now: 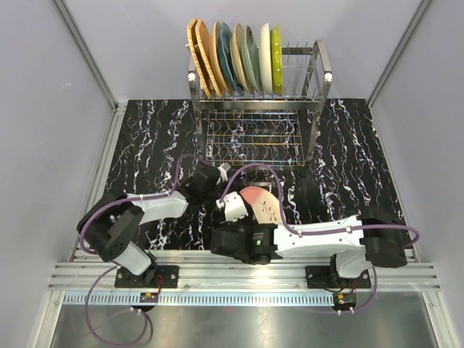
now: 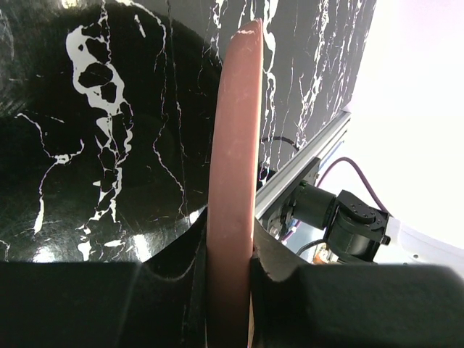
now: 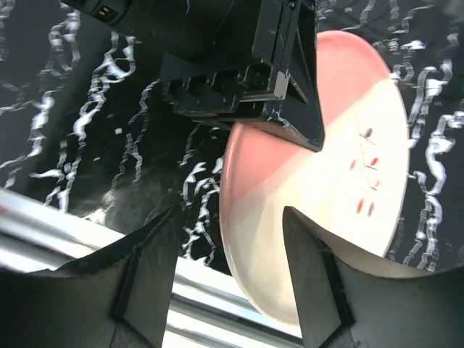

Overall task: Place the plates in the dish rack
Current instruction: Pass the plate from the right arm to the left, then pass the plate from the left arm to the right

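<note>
A pink-edged cream plate [image 1: 262, 203] stands on edge just above the black marble table, in front of the arms. My left gripper [image 2: 229, 254] is shut on its rim; the plate [image 2: 235, 145] rises edge-on between the pads. In the right wrist view the plate [image 3: 341, 181] shows its cream face with small red marks, and the left gripper's fingers [image 3: 297, 109] clamp its pink upper edge. My right gripper [image 3: 232, 239] is open around the plate's lower rim, with a gap on each side. The dish rack [image 1: 319, 72] at the back holds several plates [image 1: 232, 58] upright.
The rack's lower grid shelf [image 1: 254, 138] stands bare, and free tines remain at the right end of the top row [image 1: 301, 69]. An aluminium rail [image 1: 239, 279] runs along the near table edge. Grey walls close in both sides.
</note>
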`<action>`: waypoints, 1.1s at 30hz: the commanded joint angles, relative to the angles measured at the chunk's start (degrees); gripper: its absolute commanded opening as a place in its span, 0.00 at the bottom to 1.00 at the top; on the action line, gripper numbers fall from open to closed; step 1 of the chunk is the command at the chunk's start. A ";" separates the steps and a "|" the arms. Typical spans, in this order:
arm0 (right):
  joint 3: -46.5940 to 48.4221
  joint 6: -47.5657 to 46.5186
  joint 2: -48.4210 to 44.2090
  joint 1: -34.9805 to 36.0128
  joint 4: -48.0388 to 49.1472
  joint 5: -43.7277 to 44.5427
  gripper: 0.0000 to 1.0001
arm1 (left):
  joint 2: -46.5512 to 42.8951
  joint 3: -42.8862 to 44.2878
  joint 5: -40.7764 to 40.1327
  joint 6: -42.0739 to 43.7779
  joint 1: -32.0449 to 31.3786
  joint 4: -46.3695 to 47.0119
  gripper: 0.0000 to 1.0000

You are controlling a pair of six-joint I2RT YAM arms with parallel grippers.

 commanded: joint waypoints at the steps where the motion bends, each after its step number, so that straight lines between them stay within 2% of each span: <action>1: 5.89 8.23 4.65 1.21 -12.00 9.68 0.65 | -2.29 3.90 0.33 1.41 -0.19 -0.02 0.01; 4: 9.06 14.11 11.58 1.91 -19.30 11.36 0.67 | -3.34 4.87 -0.46 2.64 -0.19 -2.83 0.01; 8: 11.70 21.16 16.44 2.00 -28.87 12.94 0.71 | -4.22 6.19 -0.72 4.05 -0.19 -5.91 0.01; 10: 11.09 21.61 17.05 2.00 -28.99 13.29 0.70 | -4.75 6.37 -0.81 4.75 -0.19 -7.06 0.01; 14: 9.25 20.64 17.84 2.00 -26.35 13.21 0.66 | -5.28 6.80 -0.55 5.28 -0.19 -8.20 0.02; 21: 9.87 24.87 20.05 2.00 -30.83 16.98 0.52 | -5.36 6.37 0.50 5.63 -0.19 -8.56 0.05; 22: 9.51 23.56 19.18 2.00 -30.22 17.16 0.49 | -5.28 6.19 0.59 5.72 -0.19 -8.64 0.07; 23: 9.16 23.11 18.64 2.00 -28.91 17.42 0.41 | -5.36 6.28 0.42 5.81 -0.19 -8.82 0.16; 27: 7.58 19.68 15.75 2.09 -25.30 17.42 0.25 | -5.63 6.28 0.42 6.42 -0.19 -9.00 0.24; 28: 7.57 19.68 15.48 2.09 -25.29 17.43 0.25 | -5.54 6.28 0.42 6.51 -0.19 -8.91 0.24; 29: 7.84 19.68 15.30 2.26 -25.47 17.69 0.22 | -5.54 6.37 0.50 6.51 -0.19 -8.91 0.32; 32: 8.36 20.64 14.95 2.96 -26.87 18.56 0.17 | -4.75 6.45 1.12 6.42 -0.19 -8.38 0.43; 33: 8.71 20.90 15.03 3.05 -27.14 18.66 0.15 | -4.23 6.45 1.12 6.51 -0.19 -8.38 0.52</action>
